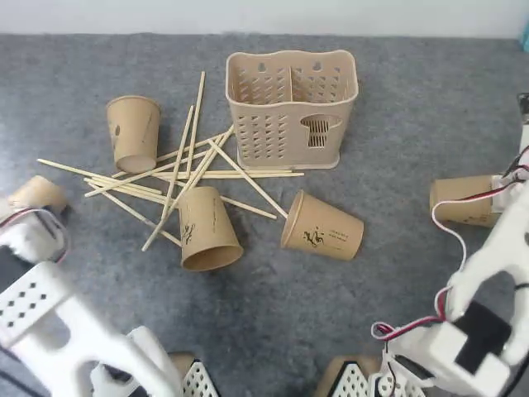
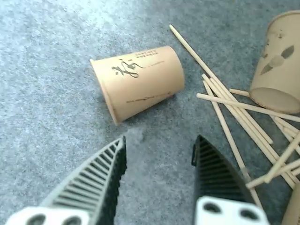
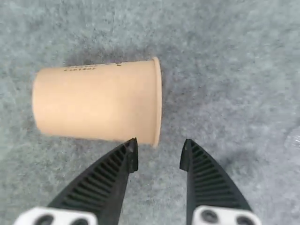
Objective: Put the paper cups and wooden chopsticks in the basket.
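Holds the left tool [image 2: 161, 138] partly open and empty just short of a tan paper cup [image 2: 138, 79] on its side, near scattered pale wooden chopsticks [image 2: 243, 107]. Holds the right tool [image 3: 160, 142] partly open, also empty, at the rim of another toppled tan cup [image 3: 96, 105]. Has the beige perforated plastic basket [image 1: 291, 107] upright beside the chopsticks.

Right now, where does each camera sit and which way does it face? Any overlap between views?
High view: fixed above the table, looking down on the basket, chopsticks and cups; left arm lower left, right arm lower right.
Left wrist view: on that wrist, looking down past open jaws at the far-left cup, lying beside chopsticks.
Right wrist view: on that wrist, looking down past open jaws at the far-right cup, lying.
Shared: the high view also holds the far-left cup and far-right cup.
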